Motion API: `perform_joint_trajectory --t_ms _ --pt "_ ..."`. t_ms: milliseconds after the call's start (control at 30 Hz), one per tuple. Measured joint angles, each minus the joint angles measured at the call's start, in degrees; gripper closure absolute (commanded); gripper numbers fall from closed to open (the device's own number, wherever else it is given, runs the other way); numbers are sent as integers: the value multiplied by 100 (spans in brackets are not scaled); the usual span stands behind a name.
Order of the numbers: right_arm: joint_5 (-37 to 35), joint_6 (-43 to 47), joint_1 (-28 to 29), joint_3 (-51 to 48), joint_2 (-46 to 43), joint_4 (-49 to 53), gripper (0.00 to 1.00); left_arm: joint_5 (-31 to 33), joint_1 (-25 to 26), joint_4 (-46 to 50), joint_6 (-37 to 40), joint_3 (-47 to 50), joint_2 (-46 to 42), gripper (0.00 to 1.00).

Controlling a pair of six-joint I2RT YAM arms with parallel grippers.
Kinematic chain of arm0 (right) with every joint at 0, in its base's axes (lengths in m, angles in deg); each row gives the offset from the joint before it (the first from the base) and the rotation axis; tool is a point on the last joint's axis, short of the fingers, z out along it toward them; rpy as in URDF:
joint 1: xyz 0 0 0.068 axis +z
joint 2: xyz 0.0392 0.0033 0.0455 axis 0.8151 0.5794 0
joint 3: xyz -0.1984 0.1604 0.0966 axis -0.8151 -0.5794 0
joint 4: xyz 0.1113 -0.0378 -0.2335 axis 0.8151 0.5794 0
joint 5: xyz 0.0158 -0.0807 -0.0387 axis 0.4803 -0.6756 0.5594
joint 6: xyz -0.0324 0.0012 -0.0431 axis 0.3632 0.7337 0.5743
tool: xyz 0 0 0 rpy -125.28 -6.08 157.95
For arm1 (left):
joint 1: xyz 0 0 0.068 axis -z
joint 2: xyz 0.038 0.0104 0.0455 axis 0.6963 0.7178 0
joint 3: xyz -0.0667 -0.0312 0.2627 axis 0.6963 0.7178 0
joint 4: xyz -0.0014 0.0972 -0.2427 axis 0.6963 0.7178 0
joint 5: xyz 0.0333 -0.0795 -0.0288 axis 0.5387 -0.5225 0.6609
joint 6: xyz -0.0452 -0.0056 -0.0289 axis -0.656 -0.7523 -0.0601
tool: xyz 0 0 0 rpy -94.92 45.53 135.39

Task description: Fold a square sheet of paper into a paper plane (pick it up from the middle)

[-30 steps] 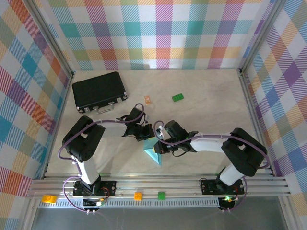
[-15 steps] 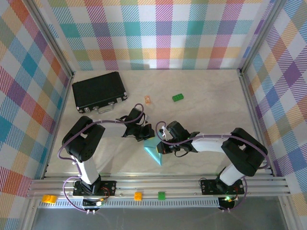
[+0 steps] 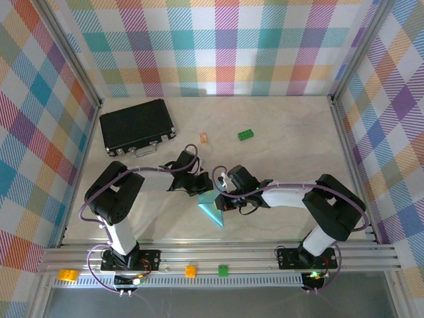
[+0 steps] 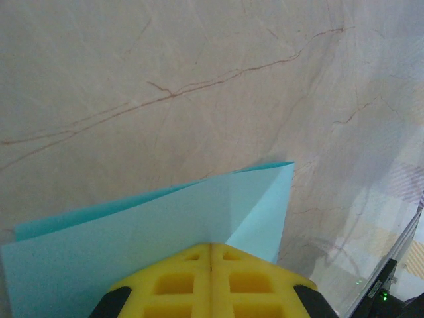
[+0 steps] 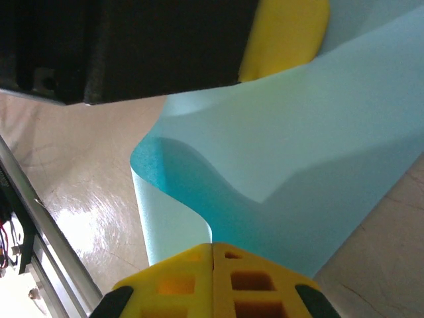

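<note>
The square sheet of paper (image 3: 212, 211) is light blue, folded and bent, with a point aimed at the near edge of the table. My left gripper (image 3: 202, 188) is shut on its far edge. In the left wrist view the paper (image 4: 165, 218) fans out from between the closed yellow fingertips of that gripper (image 4: 211, 246). My right gripper (image 3: 222, 199) is shut on the paper from the right. Its wrist view has the sheet (image 5: 298, 172) curling out of the closed gripper (image 5: 212, 246), with the left gripper's yellow finger (image 5: 285, 33) close above.
A black case (image 3: 137, 126) lies at the back left. A green brick (image 3: 246, 134) and a small orange piece (image 3: 204, 138) lie behind the grippers. Loose bricks (image 3: 191, 270) sit on the front rail. Plaid walls close in three sides.
My right gripper has crept slightly left towards the left one. Both stay shut on the paper, which has hardly moved.
</note>
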Motion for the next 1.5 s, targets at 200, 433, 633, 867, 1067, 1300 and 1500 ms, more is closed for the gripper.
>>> perform_joint_trajectory --t_ms 200,433,633,867,1067,1300,1500 --pt "-20 4 0 0 0 155 100 0 0 4 0 0 -7 100" --pt "-136 44 0 0 0 278 100 0 0 2 -31 4 -7 100" --pt "-175 96 0 0 0 295 100 0 0 -109 -111 76 -26 100" --pt "-170 103 0 0 35 293 100 0 0 -131 -129 118 -55 100" --pt "-170 103 0 0 70 293 100 0 0 -173 -133 151 -70 100" --pt "-164 103 0 0 109 286 100 0 0 -175 -151 151 -70 100" --pt "-31 101 0 0 146 273 100 0 0 -175 -151 160 -76 100"
